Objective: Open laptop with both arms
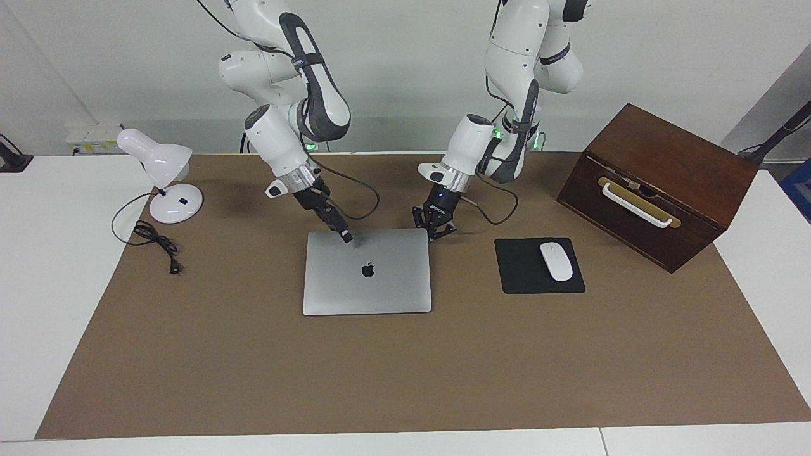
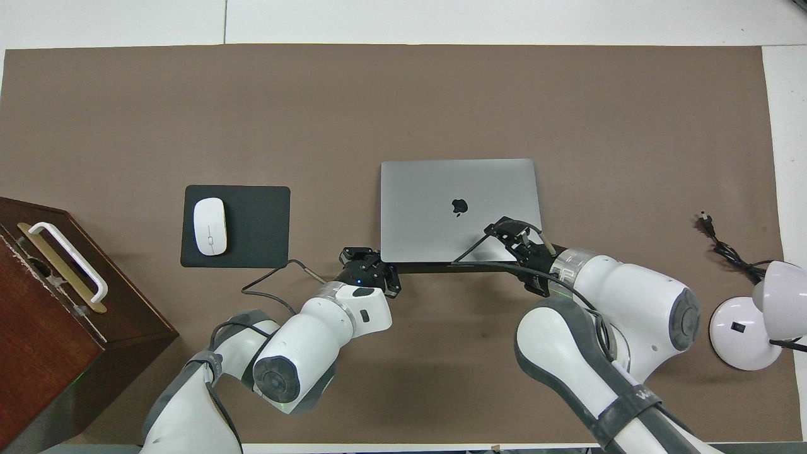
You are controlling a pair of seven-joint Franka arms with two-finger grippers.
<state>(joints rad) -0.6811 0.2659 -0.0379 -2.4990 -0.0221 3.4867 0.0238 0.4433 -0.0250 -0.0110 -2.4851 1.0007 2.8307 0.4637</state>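
Note:
The silver-grey laptop (image 1: 374, 288) lies shut and flat on the brown mat, apple logo up; it also shows in the overhead view (image 2: 435, 183). My right gripper (image 1: 346, 237) is open, and its tip rests on the lid close to the edge nearest the robots (image 2: 493, 229). My left gripper (image 1: 434, 230) is shut and low beside the laptop's corner nearest the robots, toward the left arm's end of the table (image 2: 365, 255). It holds nothing.
A black mouse pad (image 1: 526, 278) with a white mouse (image 1: 556, 261) lies beside the laptop toward the left arm's end. A brown wooden box (image 1: 659, 183) stands past it. A white desk lamp (image 1: 166, 183) and its cord (image 1: 155, 240) sit at the right arm's end.

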